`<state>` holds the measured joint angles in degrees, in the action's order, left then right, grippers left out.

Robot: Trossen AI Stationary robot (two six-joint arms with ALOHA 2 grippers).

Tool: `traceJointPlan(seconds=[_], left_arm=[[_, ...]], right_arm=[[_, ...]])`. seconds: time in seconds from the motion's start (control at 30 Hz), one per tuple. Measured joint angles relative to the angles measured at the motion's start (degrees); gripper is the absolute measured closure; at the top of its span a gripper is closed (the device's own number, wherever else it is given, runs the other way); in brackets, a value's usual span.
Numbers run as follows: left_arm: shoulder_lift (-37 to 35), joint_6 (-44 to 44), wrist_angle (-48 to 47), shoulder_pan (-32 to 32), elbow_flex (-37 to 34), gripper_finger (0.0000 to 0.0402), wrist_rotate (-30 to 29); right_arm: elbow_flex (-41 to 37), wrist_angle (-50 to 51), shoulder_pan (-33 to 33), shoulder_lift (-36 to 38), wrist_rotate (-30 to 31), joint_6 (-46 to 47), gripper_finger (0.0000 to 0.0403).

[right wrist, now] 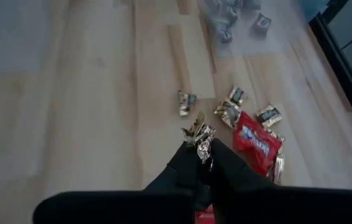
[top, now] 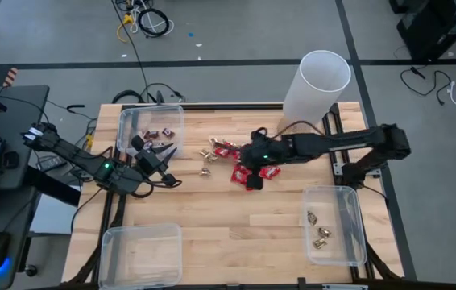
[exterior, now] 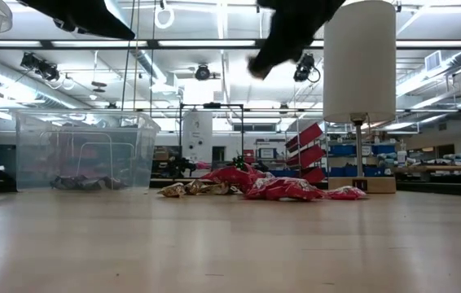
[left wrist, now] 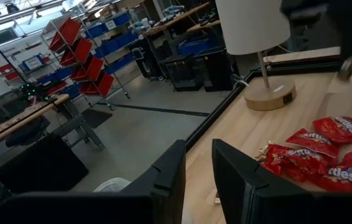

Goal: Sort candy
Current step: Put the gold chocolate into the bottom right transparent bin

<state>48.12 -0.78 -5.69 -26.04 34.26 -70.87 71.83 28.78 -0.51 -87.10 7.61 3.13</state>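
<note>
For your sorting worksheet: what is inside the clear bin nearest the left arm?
The clear bin holds a few dark mini bars. The left gripper covers its near edge, so more may be hidden.

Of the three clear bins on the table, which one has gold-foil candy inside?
The bin at the right front corner, beside the right arm's base: a few gold-foil pieces lie in it. The far-left bin holds dark mini bars; the near-left bin shows no candy.
</note>
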Motion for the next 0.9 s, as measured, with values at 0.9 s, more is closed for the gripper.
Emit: traceJointPlan(seconds=[0.9], left_arm=[[0.00,0.80,0.24,0.01,0.00,0.0319,0.03]], right_arm=[[0.04,55.36,-16.55,27.17,-12.95,42.26,0.0391]])
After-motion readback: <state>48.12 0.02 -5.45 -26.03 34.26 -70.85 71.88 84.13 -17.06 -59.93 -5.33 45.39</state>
